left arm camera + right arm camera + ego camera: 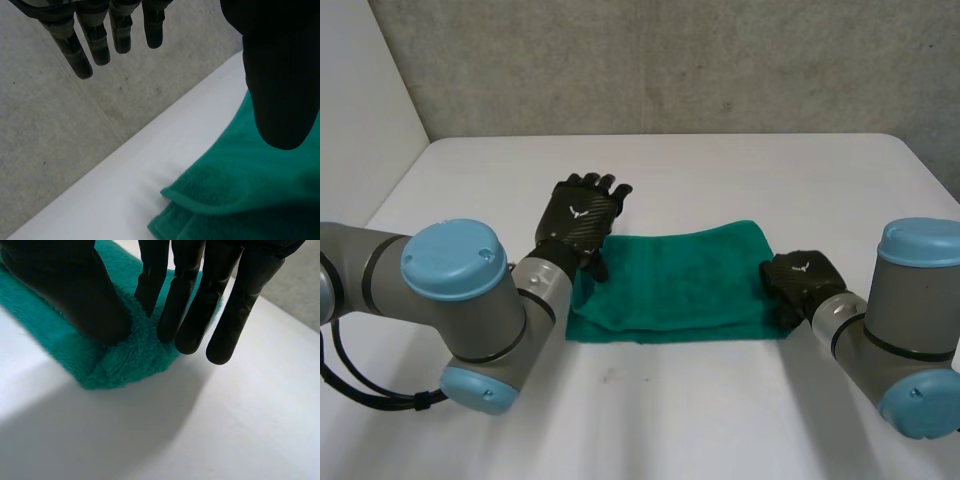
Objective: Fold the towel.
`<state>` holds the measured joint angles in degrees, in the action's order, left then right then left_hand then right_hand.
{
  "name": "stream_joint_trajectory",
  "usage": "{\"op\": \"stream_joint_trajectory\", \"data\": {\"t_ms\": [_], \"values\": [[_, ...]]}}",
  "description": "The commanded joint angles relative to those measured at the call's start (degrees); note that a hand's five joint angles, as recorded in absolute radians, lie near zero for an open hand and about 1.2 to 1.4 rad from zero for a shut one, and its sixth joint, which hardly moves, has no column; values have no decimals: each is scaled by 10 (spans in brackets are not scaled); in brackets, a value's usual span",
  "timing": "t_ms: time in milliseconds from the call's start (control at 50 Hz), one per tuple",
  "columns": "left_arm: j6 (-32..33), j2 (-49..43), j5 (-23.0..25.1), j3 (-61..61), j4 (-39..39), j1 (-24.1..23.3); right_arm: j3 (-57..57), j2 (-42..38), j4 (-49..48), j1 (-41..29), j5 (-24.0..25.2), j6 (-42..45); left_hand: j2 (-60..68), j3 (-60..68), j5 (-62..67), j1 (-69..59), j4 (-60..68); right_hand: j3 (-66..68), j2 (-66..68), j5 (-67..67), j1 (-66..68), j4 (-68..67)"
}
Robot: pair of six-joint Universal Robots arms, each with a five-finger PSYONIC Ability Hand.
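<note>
A green towel (680, 285) lies folded in layers in the middle of the white table (740, 170). My left hand (582, 215) hovers over the towel's far left corner with its fingers straight and apart, holding nothing. In the left wrist view the thumb (280, 75) hangs above the layered corner of the towel (235, 200). My right hand (802, 280) is at the towel's right edge. In the right wrist view its thumb (70, 290) and fingers (175, 310) press into the towel (125, 360) and pinch a ridge of cloth between them.
A grey wall (670, 60) runs behind the table's far edge. A white wall (360, 110) stands at the left. Bare tabletop lies in front of the towel and to either side of it.
</note>
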<state>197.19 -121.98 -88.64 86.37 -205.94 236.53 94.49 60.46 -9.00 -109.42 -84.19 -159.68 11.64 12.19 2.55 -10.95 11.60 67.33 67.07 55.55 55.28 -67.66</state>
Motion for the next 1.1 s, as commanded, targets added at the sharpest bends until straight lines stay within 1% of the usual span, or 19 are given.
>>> {"op": "stream_joint_trajectory", "data": {"t_ms": [20,100,180,260,340,360,380,400,420,460,480,500,580,640,720,820,900,980,1100], "values": [[2,39,-2,36,12,14,-40,4,-58,-11,-14,38,-16,-22,-25,10,-16,127,129,145,247,-123],[2,55,-7,55,11,26,-92,5,-46,-73,-12,48,-16,-22,-25,10,-16,127,129,145,247,-123],[2,68,-36,67,12,37,-162,-35,-25,-195,1,54,-16,-22,-25,10,-16,127,129,145,247,-123],[1,73,-78,72,11,39,-187,-80,-25,-256,28,74,-16,-22,-25,10,-16,127,129,145,247,-123],[0,74,-116,71,9,41,-189,-92,-24,-274,73,92,-16,-22,-25,10,-16,127,129,145,247,-123],[0,75,-128,70,8,41,-189,-93,-25,-274,77,94,-16,-22,-25,10,-16,102,105,120,223,-99],[0,75,-131,69,7,42,-189,-94,-25,-274,81,95,-16,-22,-25,10,-16,7,10,25,128,-4],[0,75,-135,67,6,41,-189,-94,-26,-274,82,95,-16,-22,-25,10,-16,-114,-111,-96,7,117],[0,75,-136,65,6,41,-185,-93,-29,-272,80,94,-16,-22,-25,10,-16,-343,-340,-325,-223,346],[0,76,-136,62,6,40,-185,-91,-32,-271,73,86,-16,-22,-25,10,-16,-474,-472,-457,-354,478],[0,76,-136,62,6,40,-185,-91,-32,-271,73,86,-16,-22,-25,10,-16,-475,-472,-457,-354,478],[0,77,-135,62,6,39,-183,-85,-37,-264,49,69,-16,-22,-25,10,-16,-566,-564,-549,-446,570],[-4,79,-133,44,5,30,-168,-49,-37,-225,2,8,-16,-22,-25,10,-16,-573,-571,-555,-453,577],[-20,75,-132,31,5,23,-155,-17,-35,-200,-11,-38,-16,-22,-25,10,-16,-573,-571,-555,-453,577],[-67,65,-114,-1,12,-2,-140,10,-30,-161,-7,-118,-11,-16,-20,4,-11,-573,-571,-555,-453,577],[-128,42,-73,-29,50,-26,-155,9,9,-143,21,-151,-6,-11,-15,-1,-5,-573,-571,-555,-453,577],[-145,19,-80,-44,110,-28,-199,-34,57,-139,44,-155,-4,-10,-13,-3,-4,-573,-571,-555,-453,577],[-147,-1,-111,-48,167,-28,-252,-103,96,-142,44,-154,-6,-11,-15,-1,-5,-573,-571,-555,-453,577],[-146,-35,-136,-38,207,-19,-301,-163,146,-143,36,-146,-16,-22,-25,10,-16,-573,-571,-555,-453,577]]}}
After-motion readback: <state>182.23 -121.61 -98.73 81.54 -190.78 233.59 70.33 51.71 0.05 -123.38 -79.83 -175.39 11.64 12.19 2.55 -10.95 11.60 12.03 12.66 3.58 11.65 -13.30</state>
